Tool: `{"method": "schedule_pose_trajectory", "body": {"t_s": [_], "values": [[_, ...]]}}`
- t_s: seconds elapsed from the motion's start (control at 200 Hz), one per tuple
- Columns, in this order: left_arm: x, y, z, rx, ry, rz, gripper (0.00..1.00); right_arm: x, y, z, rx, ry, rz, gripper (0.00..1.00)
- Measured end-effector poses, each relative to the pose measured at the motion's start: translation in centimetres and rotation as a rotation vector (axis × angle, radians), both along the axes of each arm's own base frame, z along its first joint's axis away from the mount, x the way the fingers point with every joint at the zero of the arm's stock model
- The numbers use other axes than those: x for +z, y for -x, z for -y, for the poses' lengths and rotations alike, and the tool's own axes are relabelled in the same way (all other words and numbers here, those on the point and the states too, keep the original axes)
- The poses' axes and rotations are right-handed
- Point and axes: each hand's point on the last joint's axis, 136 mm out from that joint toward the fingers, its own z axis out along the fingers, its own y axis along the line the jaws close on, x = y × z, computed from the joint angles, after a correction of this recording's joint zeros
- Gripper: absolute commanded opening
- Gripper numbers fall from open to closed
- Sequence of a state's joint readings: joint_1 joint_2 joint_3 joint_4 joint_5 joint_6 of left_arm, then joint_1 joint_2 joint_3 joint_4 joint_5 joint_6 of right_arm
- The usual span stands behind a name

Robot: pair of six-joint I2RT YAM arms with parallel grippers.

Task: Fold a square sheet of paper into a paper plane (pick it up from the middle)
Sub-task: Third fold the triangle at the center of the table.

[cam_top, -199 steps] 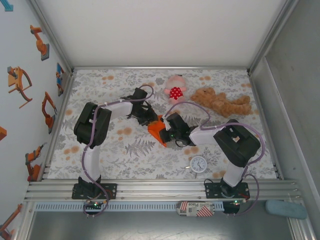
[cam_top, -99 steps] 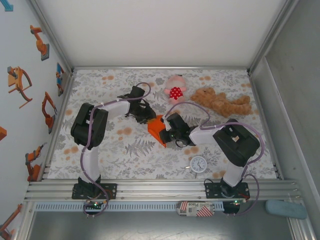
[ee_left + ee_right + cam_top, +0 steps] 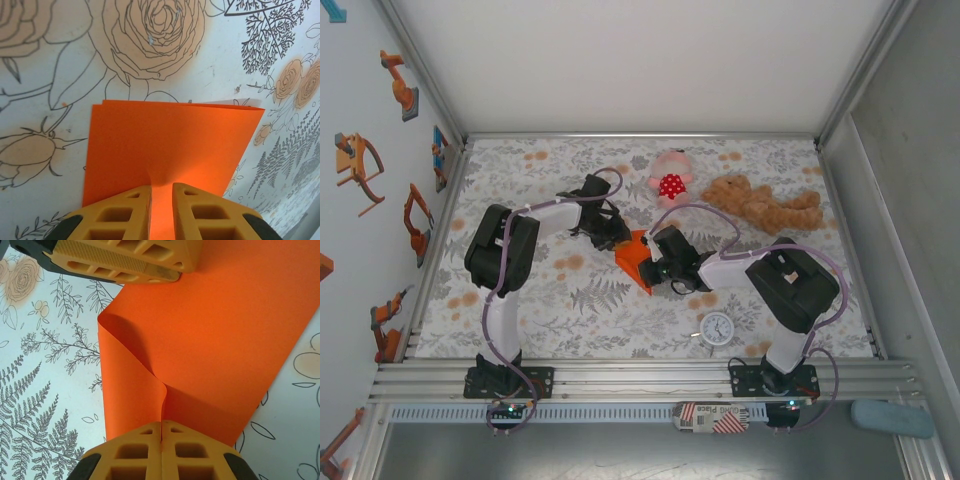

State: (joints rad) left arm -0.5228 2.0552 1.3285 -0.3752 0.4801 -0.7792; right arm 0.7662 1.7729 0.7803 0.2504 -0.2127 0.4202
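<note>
The square sheet of paper (image 3: 636,256), bright orange and folded over, lies mid-table between my two grippers. My left gripper (image 3: 617,238) meets it from the far left. In the left wrist view its fingertips (image 3: 162,186) stand a narrow gap apart, with a pucker of the paper (image 3: 170,135) drawn up between them. My right gripper (image 3: 654,263) comes in from the right. Its jaws (image 3: 162,422) are shut tight on a raised ridge of the paper (image 3: 215,330), whose left flap curls up. One left finger (image 3: 120,257) rests on the sheet's far edge.
A pink plush toy with a red spotted front (image 3: 670,182) and a brown teddy bear (image 3: 765,205) lie at the back of the floral table cover (image 3: 520,300). A small white clock (image 3: 717,328) sits near the front right. Metal frame rails border the table.
My left arm has drawn back a little towards the far left, and its jaws have narrowed slightly on the paper. The right gripper has stayed shut on the sheet.
</note>
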Motion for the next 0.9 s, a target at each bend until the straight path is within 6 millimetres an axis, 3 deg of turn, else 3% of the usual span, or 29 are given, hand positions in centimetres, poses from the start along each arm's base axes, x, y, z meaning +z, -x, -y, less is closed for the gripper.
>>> {"method": "schedule_pose_trajectory", "body": {"t_s": [0.901], "values": [[-0.11,0.0,0.0,-0.006,-0.003,-0.001,0.17,-0.11,-0.22,-0.1,-0.002,0.003,0.002,0.0]]}}
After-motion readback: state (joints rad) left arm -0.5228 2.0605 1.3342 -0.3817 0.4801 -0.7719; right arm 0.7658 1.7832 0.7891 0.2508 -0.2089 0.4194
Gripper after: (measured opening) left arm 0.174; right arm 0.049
